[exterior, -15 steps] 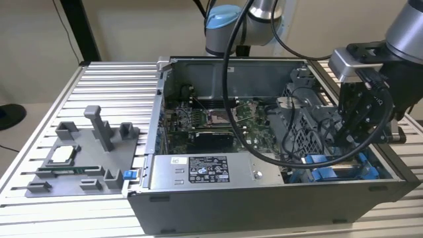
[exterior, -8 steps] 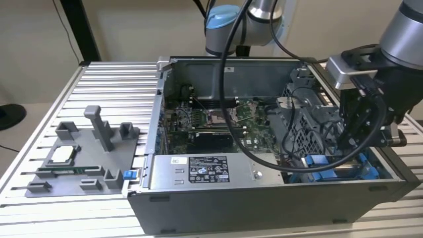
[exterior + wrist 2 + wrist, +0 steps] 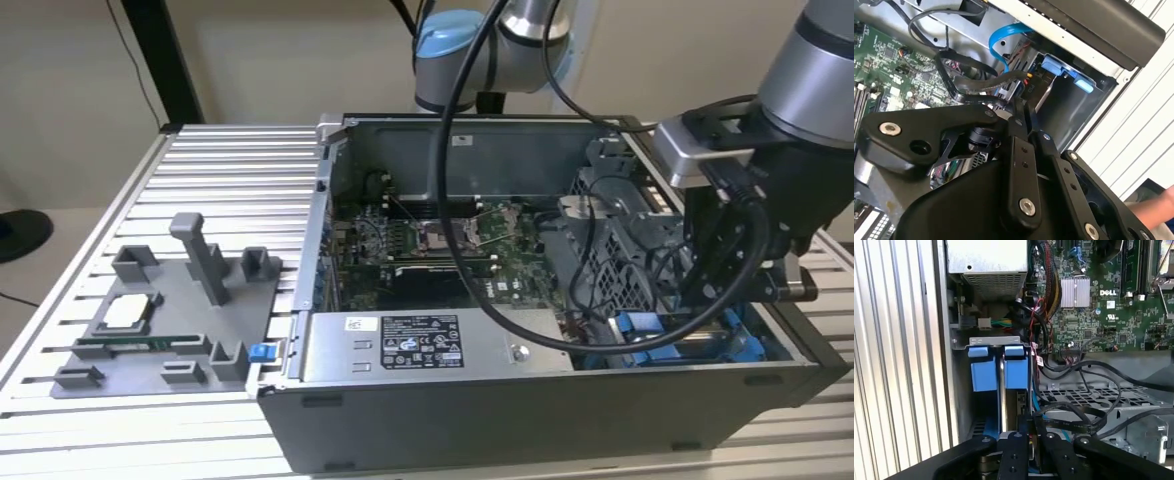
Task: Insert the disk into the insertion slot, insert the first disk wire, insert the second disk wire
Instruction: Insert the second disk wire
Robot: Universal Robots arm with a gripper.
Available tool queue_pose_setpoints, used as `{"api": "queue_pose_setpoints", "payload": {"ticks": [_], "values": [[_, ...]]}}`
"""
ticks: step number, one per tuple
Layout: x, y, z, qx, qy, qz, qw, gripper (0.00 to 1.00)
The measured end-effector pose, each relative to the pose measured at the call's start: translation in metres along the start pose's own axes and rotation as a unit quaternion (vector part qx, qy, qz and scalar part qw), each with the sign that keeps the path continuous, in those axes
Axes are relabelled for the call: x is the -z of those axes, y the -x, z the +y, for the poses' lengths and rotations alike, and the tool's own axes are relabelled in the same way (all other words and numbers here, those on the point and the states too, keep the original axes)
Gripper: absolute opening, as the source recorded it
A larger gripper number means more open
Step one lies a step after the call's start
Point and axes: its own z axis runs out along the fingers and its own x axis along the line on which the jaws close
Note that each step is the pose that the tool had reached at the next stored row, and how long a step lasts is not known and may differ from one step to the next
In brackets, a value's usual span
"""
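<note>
table (image 3: 200,160): slatted metal | on it: computer case (image 3: 534,420), grey fixture (image 3: 160,320)

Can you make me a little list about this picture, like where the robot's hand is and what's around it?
place: open grey computer case on a slatted metal table
gripper: down inside the case, at the insertion slot with its blue tabs
close by: black wires, green circuit board
beside the case: grey tray, on the exterior view's left
</note>
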Motion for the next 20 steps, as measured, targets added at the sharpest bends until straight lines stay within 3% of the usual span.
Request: {"api": "queue_pose_setpoints", "payload": {"ticks": [3,20], "values": [[-0.0027,-0.0001,0.0003,0.0,-0.0057,-0.0002,1.0,0.0],[-0.0071,-0.0007,0.002,0.0,-0.0071,0.0008,1.0,0.0]]}}
